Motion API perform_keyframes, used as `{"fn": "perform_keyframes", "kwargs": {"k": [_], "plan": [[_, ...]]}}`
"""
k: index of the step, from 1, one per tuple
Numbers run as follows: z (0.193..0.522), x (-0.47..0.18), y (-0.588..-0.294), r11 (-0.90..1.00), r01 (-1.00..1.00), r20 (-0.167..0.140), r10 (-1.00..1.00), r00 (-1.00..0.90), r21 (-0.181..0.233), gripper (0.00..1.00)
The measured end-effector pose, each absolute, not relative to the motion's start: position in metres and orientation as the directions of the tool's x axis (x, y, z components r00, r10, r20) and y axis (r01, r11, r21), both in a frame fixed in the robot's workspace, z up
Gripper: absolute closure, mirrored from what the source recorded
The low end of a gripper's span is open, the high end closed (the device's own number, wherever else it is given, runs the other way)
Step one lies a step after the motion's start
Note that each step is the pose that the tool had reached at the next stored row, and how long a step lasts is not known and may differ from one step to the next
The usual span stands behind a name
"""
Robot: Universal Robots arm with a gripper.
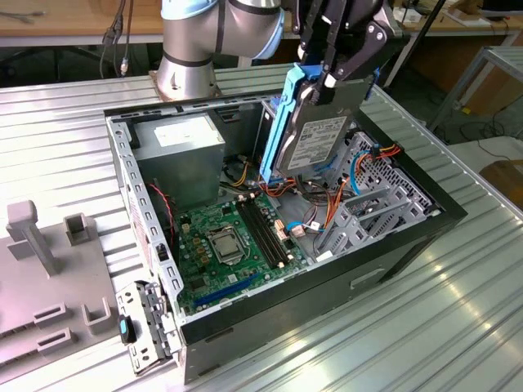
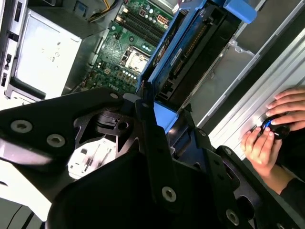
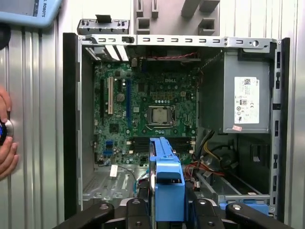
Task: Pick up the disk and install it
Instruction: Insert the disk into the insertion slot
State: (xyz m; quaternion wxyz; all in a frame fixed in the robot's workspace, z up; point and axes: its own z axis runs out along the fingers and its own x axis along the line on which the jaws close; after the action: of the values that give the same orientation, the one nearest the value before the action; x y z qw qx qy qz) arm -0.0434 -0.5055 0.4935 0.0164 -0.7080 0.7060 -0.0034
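Above the open computer case (image 1: 327, 286), the disk (image 1: 315, 139) is held on edge, slightly tilted, with its blue frame toward the power supply (image 1: 180, 151). Its upper end is clamped by the gripper (image 1: 325, 82). The motherboard (image 1: 221, 245) is seen below. A person's hand (image 2: 259, 145) is rested on the ribbed table (image 1: 392, 343) beside the case.

A ribbed metal table (image 1: 458, 327) spread well below the gripper (image 1: 325, 82) and out past it on every side, catching bright glare toward the exterior view's lower right. Behind the gripper ran a wooden bench (image 1: 65, 20) with cables (image 1: 122, 41) hanging off it. Beside the gripper, at the exterior view's right, a metal frame (image 1: 494, 69) stood over dark floor (image 1: 425, 98).
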Motion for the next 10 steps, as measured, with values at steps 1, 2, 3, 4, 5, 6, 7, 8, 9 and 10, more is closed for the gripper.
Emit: {"fn": "perform_keyframes", "kwargs": {"k": [1, 2, 3, 4, 5, 6, 7, 8, 9, 10], "plan": [[0.493, -0.042, -0.508, -0.002, -1.0, -0.018, -1.0, 0.003, -0.028, 0.63], [0.493, -0.04, -0.512, -0.002, -1.0, -0.018, -1.0, 0.003, -0.027, 0.63], [0.493, -0.038, -0.514, -0.002, -1.0, -0.018, -1.0, 0.003, -0.027, 0.63], [0.493, -0.036, -0.515, -0.002, -1.0, -0.018, -1.0, 0.003, -0.027, 0.63], [0.492, -0.033, -0.516, -0.003, -1.0, -0.018, -1.0, 0.003, -0.027, 0.63], [0.492, -0.031, -0.517, -0.002, -1.0, -0.018, -1.0, 0.003, -0.027, 0.63], [0.492, -0.03, -0.517, -0.002, -1.0, -0.018, -1.0, 0.003, -0.027, 0.63], [0.491, -0.028, -0.517, -0.002, -1.0, -0.018, -1.0, 0.003, -0.028, 0.63], [0.49, -0.027, -0.517, -0.002, -1.0, -0.018, -1.0, 0.002, -0.028, 0.63], [0.49, -0.026, -0.517, -0.001, -1.0, -0.018, -1.0, 0.001, -0.028, 0.63]]}}
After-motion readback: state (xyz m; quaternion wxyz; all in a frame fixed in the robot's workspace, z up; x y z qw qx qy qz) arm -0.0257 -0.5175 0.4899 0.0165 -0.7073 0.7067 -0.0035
